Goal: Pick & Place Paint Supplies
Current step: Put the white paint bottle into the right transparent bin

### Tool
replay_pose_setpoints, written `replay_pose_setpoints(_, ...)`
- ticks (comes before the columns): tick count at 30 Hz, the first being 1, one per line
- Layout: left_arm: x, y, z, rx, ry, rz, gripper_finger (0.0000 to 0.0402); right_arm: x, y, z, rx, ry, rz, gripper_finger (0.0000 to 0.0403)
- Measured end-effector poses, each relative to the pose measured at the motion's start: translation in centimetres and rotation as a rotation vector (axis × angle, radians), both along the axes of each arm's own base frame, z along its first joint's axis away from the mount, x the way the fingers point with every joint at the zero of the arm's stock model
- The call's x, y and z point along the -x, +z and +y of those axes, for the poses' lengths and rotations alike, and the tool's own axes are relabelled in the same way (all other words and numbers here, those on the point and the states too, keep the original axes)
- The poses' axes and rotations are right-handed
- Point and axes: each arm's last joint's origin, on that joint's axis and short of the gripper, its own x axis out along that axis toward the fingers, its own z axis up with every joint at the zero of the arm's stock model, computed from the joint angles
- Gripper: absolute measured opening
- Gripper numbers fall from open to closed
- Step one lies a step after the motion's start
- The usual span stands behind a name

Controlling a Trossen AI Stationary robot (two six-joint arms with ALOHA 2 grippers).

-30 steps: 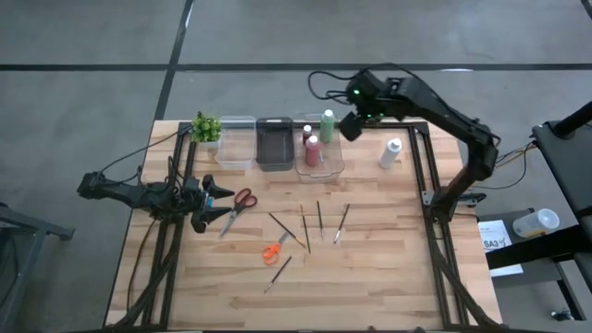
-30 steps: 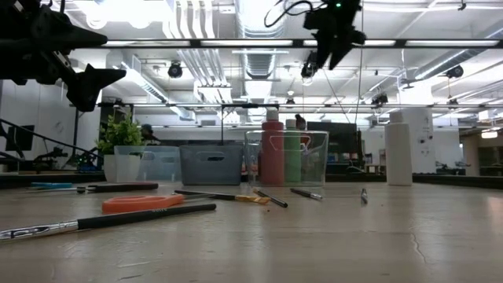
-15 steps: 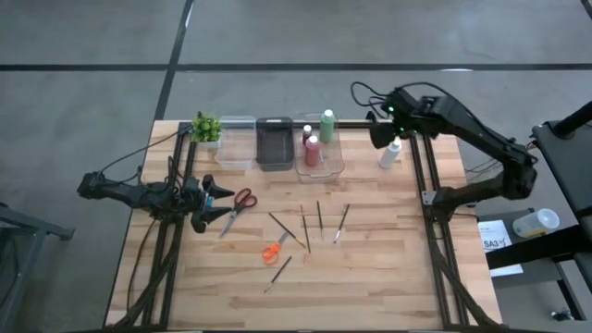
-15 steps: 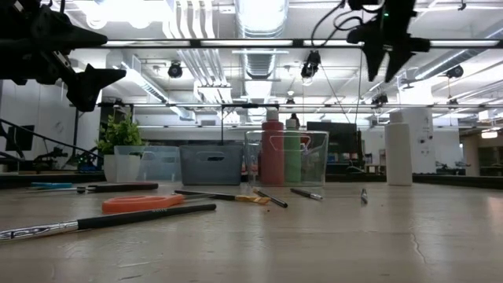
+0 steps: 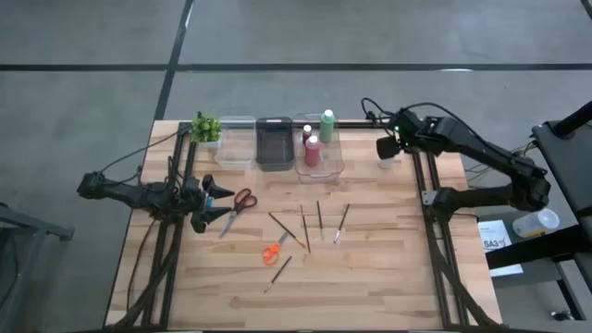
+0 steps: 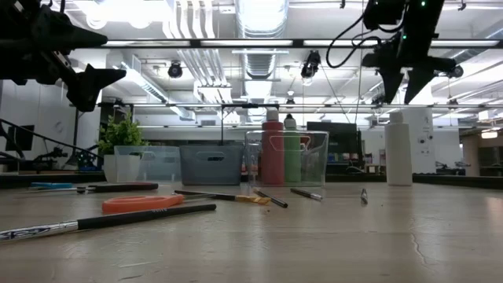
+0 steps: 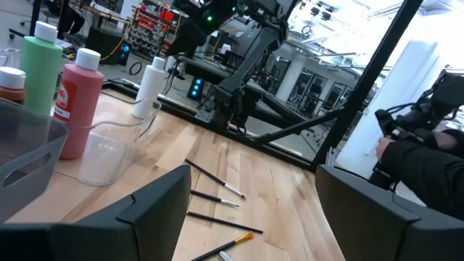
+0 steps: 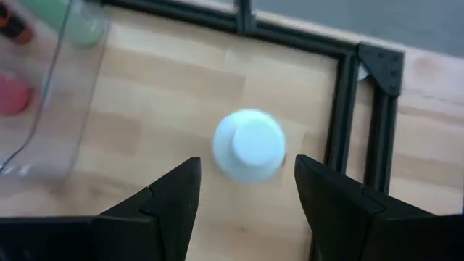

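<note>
well, nearest the front edge of the wooden table point(image 5: 388, 277) lies one thin brush point(image 5: 277, 274), and just past it the small orange tool point(image 5: 269, 253). a little farther in, four more dark-handled brushes point(image 5: 320, 219) lie scattered at mid-table, apart from one another. over on the left, the red-handled scissors point(image 5: 241, 201) rest on the wood, near the tips of the left gripper point(image 5: 222, 203), which is held level well above the table's left side with its fingers spread wide and nothing between them.

farther back stands a row of bins: a clear bin point(image 5: 237, 153) next to the small potted plant point(image 5: 206, 128), then a dark bin point(image 5: 274, 144), then another clear bin point(image 5: 324, 166) holding the dark red bottle point(image 5: 313, 151), with the green bottle point(image 5: 327, 126) upright at its far side.

at the far right, the white bottle point(image 8: 249, 144) stands upright on the table, well apart from that bin. the right gripper point(image 8: 245, 190) hovers straight above it, fingers parted on either side of the cap and not touching it.
</note>
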Motion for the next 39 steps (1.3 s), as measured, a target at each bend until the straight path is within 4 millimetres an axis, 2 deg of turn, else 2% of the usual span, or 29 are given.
replay_pose_setpoints(8,0.0,0.0,0.0,0.000,0.000,0.000,0.0303,0.2,-2.1,0.0,0.034,-0.009,-0.025,0.0222)
replay_pose_setpoints(27,0.0,0.0,0.0,0.000,0.000,0.000,0.0303,-0.1,-3.8,-0.2,0.057,0.027,0.003,0.0219)
replay_pose_setpoints(30,0.0,0.0,0.0,0.000,0.000,0.000,0.0303,-0.1,-3.8,-0.2,0.057,0.024,0.000,0.0203)
replay_pose_setpoints(39,0.0,0.0,0.0,0.000,0.000,0.000,0.0303,0.2,-3.9,-0.4,0.050,0.006,0.002,0.0118)
